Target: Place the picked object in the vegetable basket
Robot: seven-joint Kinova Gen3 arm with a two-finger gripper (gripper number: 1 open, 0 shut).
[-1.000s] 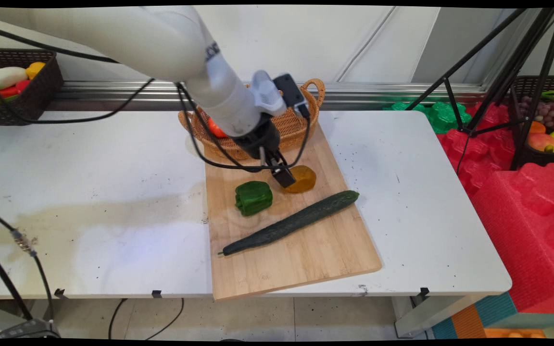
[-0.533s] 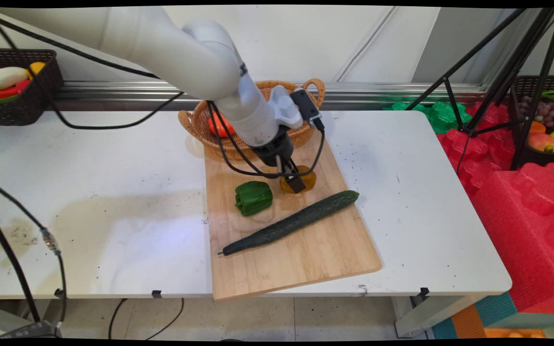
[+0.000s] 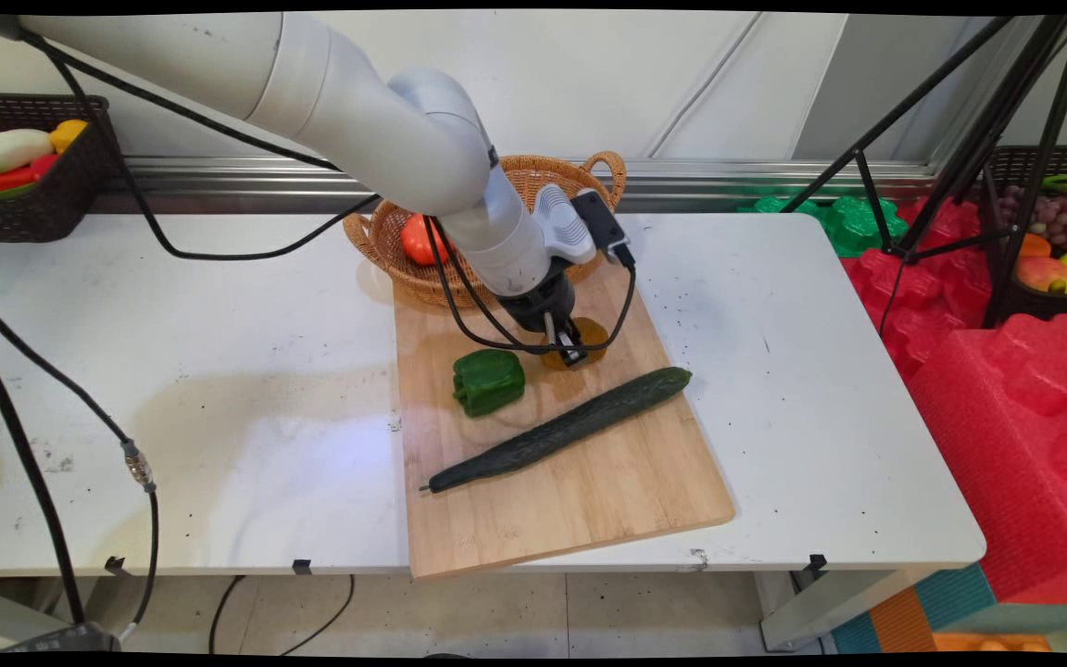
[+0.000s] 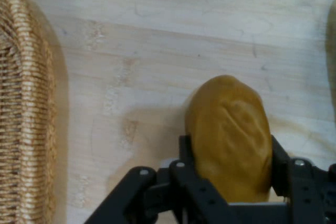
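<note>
The brownish-yellow potato (image 4: 230, 135) is being straddled by the gripper (image 4: 228, 182) on the cutting board (image 3: 580, 491), near the board's far edge, just in front of the wicker basket (image 3: 547, 176). The fingers (image 4: 185, 150) are being held one on each flank, apparently pressing on it. Its long axis is being kept in line with the hand.

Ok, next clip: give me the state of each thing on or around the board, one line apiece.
gripper: low over the board, one finger on each side of the potato; whether clamped, can't tell
potato: lying on the cutting board
green pepper: on the board, untouched
cucumber: lying diagonally across the board
cutting board: flat on the table
wicker basket: at the board's far end, holding a tomato
</note>
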